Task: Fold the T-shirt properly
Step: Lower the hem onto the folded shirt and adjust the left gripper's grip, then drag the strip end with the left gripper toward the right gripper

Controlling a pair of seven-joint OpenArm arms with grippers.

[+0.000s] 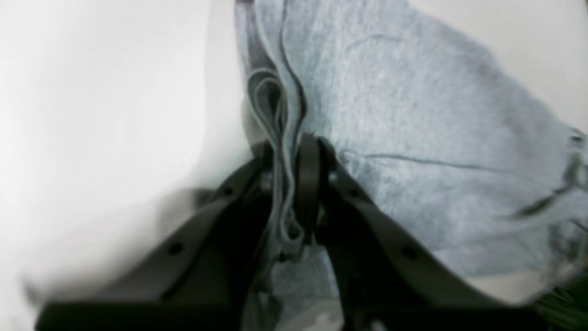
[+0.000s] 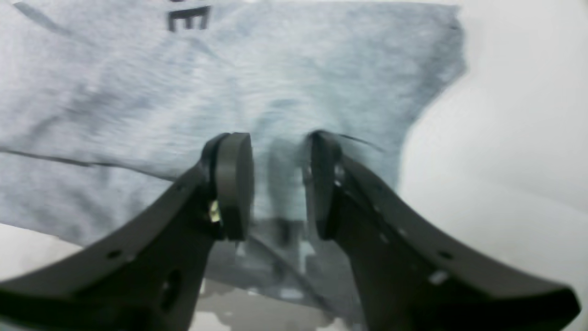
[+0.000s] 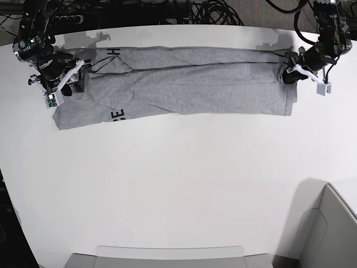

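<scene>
On white table | heather-grey T-shirt long band | left tool pinching bunched hem | right tool agape

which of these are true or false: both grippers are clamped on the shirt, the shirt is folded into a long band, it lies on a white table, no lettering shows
1. Both grippers are clamped on the T-shirt. False: the left gripper pinches bunched fabric; the right gripper stands open over it.
2. The shirt is folded into a long band. True.
3. It lies on a white table. True.
4. No lettering shows. False: black letters show near the right gripper's end.
</scene>
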